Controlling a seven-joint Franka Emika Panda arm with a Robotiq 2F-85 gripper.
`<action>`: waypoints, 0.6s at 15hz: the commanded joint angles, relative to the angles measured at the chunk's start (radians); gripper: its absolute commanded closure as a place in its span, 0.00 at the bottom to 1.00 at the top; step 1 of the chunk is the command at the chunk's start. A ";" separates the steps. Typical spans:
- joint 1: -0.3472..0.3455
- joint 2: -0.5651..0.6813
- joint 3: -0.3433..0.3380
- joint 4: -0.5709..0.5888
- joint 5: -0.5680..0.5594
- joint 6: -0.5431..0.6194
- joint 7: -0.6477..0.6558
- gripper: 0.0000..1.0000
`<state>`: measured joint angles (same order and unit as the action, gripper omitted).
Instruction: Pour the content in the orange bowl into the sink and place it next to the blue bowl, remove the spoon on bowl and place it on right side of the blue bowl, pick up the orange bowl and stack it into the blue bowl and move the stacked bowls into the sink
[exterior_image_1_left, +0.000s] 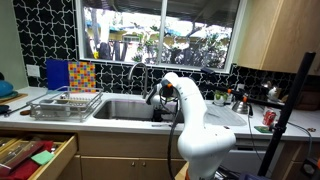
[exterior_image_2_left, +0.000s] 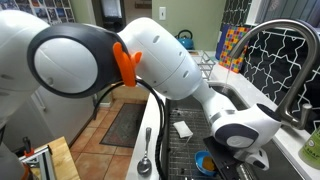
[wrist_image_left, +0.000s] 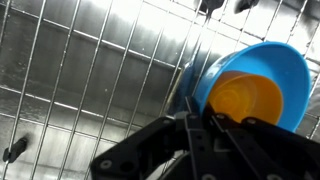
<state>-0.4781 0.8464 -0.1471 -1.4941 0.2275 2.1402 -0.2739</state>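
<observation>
Pale countertop (exterior_image_1_left: 112, 122) runs under the window, with the sink (exterior_image_1_left: 120, 108) sunk at mid-length against its back edge. The arm (exterior_image_1_left: 195, 120) reaches from the front edge of the bench down into the basin. A wire dish rack (exterior_image_1_left: 65, 103) stands on the bench just beside the basin rim, on the side away from the arm's base. The faucet (exterior_image_2_left: 282, 45) arches from the back edge over the basin, near the wrist. The blue bowl (wrist_image_left: 272, 55) is inside the sink, down at its wire floor grid (wrist_image_left: 90, 70), with the orange bowl (wrist_image_left: 245, 100) nested in it; stacking is judged done and the last step nearly complete. The gripper (wrist_image_left: 200, 112) has its fingers drawn together on the near rim of the blue bowl, pinching it. The stack lies wholly to one side of the pincer, toward the right of the wrist view. A round bowl offers no long axis to align. The next move, in judgement, is to let go and withdraw straight up. Open grid lies on the far side of the fingers, but the faucet spout overhead and the basin walls limit side travel. A spoon (exterior_image_2_left: 146, 152) lies well apart from the stack; its exact footing cannot be told
</observation>
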 joint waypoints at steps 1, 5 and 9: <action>-0.018 0.032 0.012 0.042 0.005 -0.021 0.029 0.67; -0.012 -0.012 0.006 0.029 0.008 -0.042 0.072 0.40; 0.003 -0.114 -0.006 0.001 0.006 -0.089 0.132 0.09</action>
<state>-0.4797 0.8191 -0.1471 -1.4639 0.2275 2.1145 -0.1915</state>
